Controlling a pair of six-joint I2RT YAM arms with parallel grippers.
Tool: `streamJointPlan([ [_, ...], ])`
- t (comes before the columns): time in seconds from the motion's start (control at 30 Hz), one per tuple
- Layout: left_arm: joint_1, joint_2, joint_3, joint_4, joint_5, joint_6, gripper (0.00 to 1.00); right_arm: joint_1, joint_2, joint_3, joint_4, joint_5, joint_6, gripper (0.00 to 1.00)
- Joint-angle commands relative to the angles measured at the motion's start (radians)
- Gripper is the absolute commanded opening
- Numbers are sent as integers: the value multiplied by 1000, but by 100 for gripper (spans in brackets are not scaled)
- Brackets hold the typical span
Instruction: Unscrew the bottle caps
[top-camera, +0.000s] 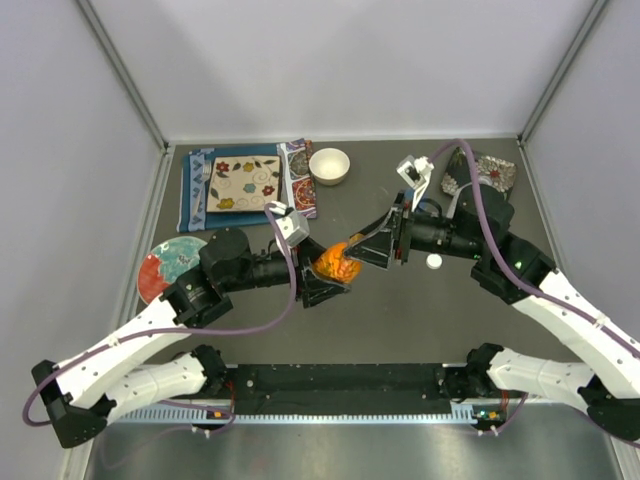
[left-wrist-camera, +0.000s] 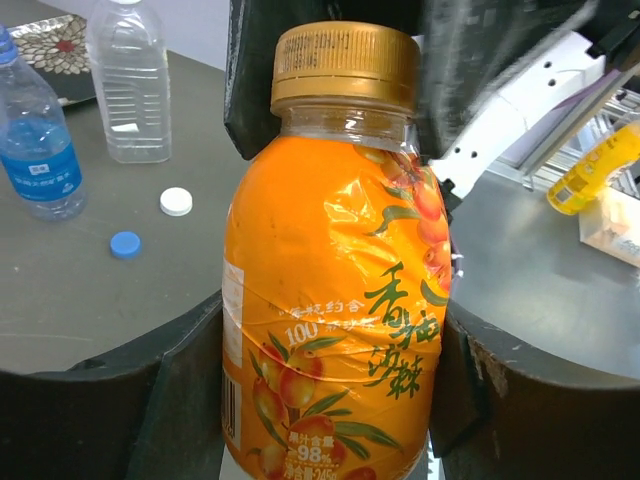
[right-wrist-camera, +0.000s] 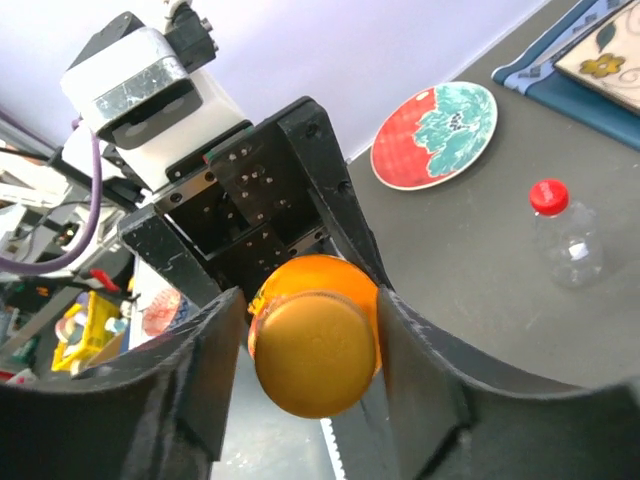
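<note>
The short orange bottle (left-wrist-camera: 330, 300) is held off the table between the two arms. My left gripper (left-wrist-camera: 328, 335) is shut on its labelled body, one jaw pressing on each side. The orange cap (right-wrist-camera: 315, 355) sits on the bottle's neck, and my right gripper (right-wrist-camera: 305, 325) is opening round it from the opposite side. From above, the orange bottle (top-camera: 335, 262) is tilted, cap end up, between the left gripper (top-camera: 322, 272) and the right gripper (top-camera: 362, 247). A loose white cap (left-wrist-camera: 176, 201) and a loose blue cap (left-wrist-camera: 125, 244) lie on the table. A slim clear bottle (right-wrist-camera: 565, 240) keeps its red cap (right-wrist-camera: 548, 196).
A blue-tinted bottle (left-wrist-camera: 35, 140) and a wide clear bottle (left-wrist-camera: 128, 80) stand beyond the loose caps. A white bowl (top-camera: 329, 165) and a patterned tile on a blue cloth (top-camera: 245, 185) sit at the back. A red and teal plate (top-camera: 165, 265) lies at the left, and a patterned tray (top-camera: 492, 172) at the back right.
</note>
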Motion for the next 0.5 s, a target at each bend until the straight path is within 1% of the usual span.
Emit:
streamJointPlan([
  [0.0,-7,9,36,38,-103,42,39,1,-9,77,-17,77,-32,62],
  [0.03,-15,5,31,47,-135,46,35,1,-10,90,-44,96,-44,69],
  [0.07,-19,-10,19,55,-164,55,35,1,-13,95,-52,137,-46,72],
  [0.1,-24,-17,11,63,-228,60,34,1,-16,100,-58,157,-47,74],
  [0.13,-30,-23,5,66,-258,63,33,1,-18,107,-66,173,-47,77],
  [0.17,-33,-32,-6,96,-290,69,33,1,-18,112,-69,208,-36,78],
  [0.27,-47,-38,-18,119,-407,79,33,1,-10,121,-72,275,13,78],
  [0.33,-67,-38,-20,126,-489,91,32,1,-1,129,-74,298,57,77],
  [0.37,-76,-35,-20,130,-499,106,32,1,6,130,-77,321,69,77],
  [0.4,-99,-32,-20,132,-551,117,32,1,19,135,-77,329,85,76],
  [0.47,-122,-23,-15,132,-606,148,32,2,32,146,-81,352,91,74],
])
